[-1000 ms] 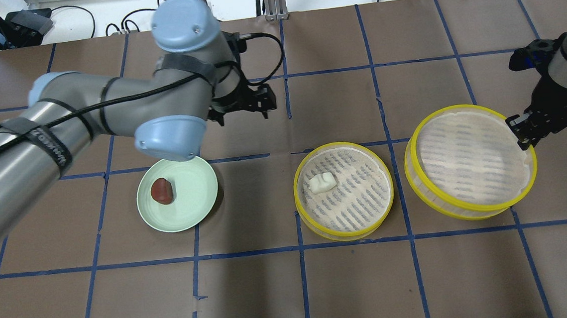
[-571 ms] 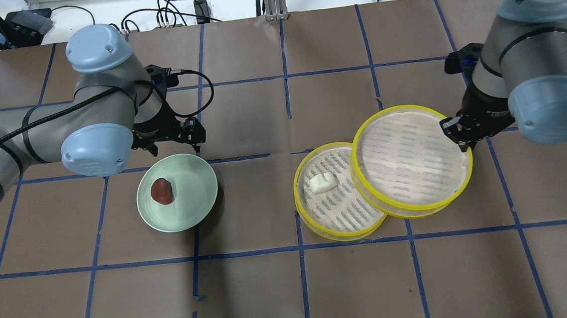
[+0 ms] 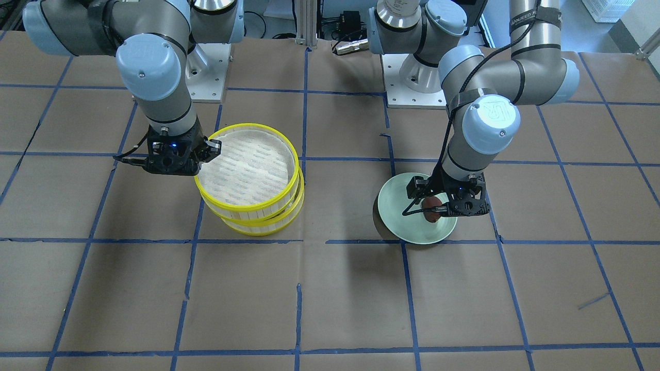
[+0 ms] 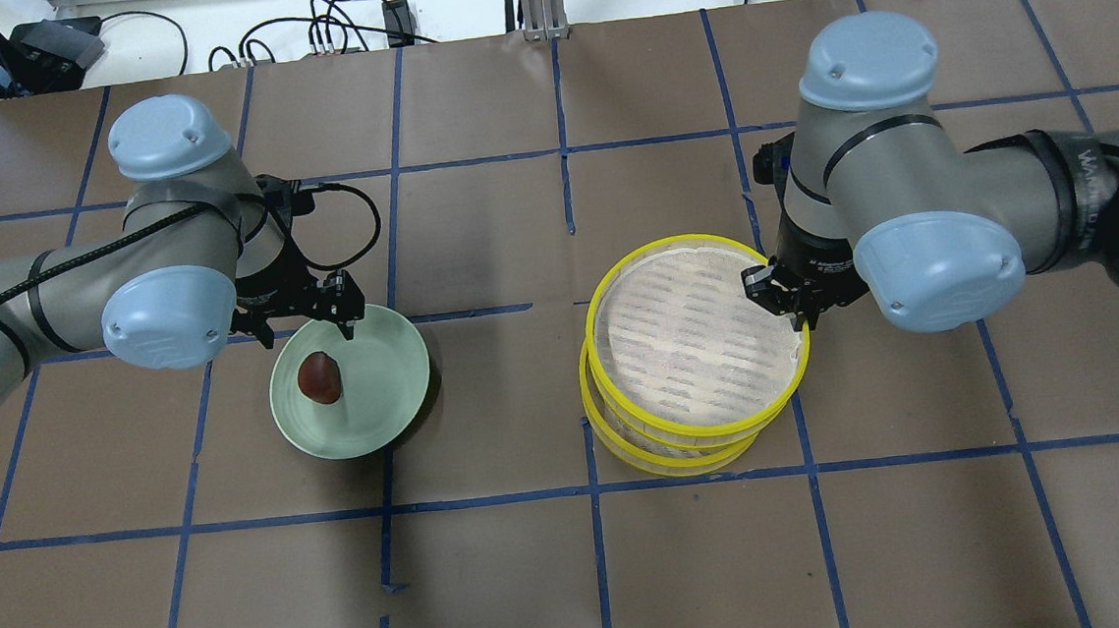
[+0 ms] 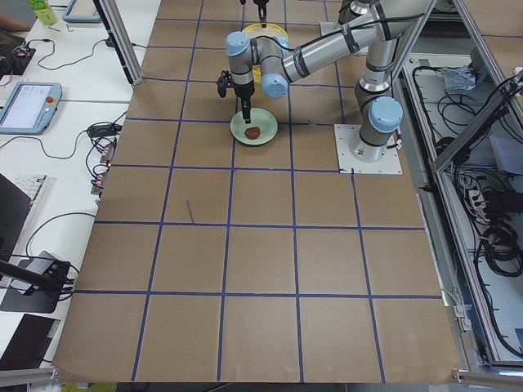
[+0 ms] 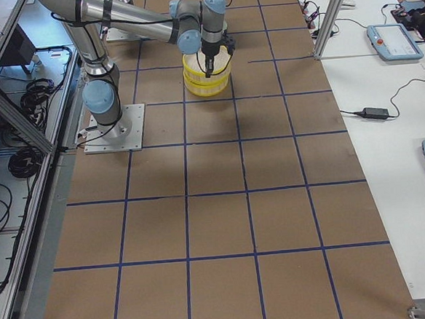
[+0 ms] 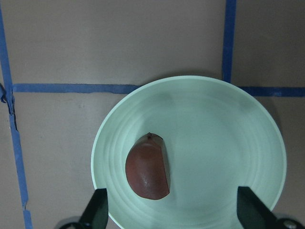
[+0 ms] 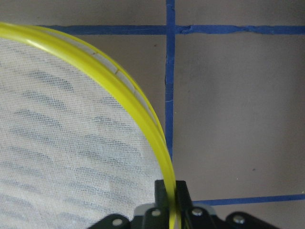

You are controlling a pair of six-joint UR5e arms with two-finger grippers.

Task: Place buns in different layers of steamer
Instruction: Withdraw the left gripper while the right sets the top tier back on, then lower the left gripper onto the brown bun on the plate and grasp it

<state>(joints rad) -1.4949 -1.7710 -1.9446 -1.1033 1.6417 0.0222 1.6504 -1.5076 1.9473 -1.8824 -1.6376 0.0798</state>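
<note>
The left gripper (image 7: 174, 212) is held wide open with nothing in it, right above the pale green round plate (image 7: 224, 138). The dark reddish-brown oval bun (image 7: 148, 167) is found on the plate between the two fingertips (image 7: 99, 210), a bit ahead of them and closer to one than the other. Its long axis is set across the closing line, so the narrow width would get pinched. A small shift and a straight drop is probably all that's needed, and this arm is by far the nearer one.

The right gripper (image 8: 171, 191) is clamped on the yellow rim of the upper round slatted steamer tier (image 4: 689, 334). That tier is still moving, slightly off-centre over the matching lower tier (image 3: 258, 231), well apart from the plate.

Counted: one bun, two tiers, one plate. No white bun can be seen anywhere.
</note>
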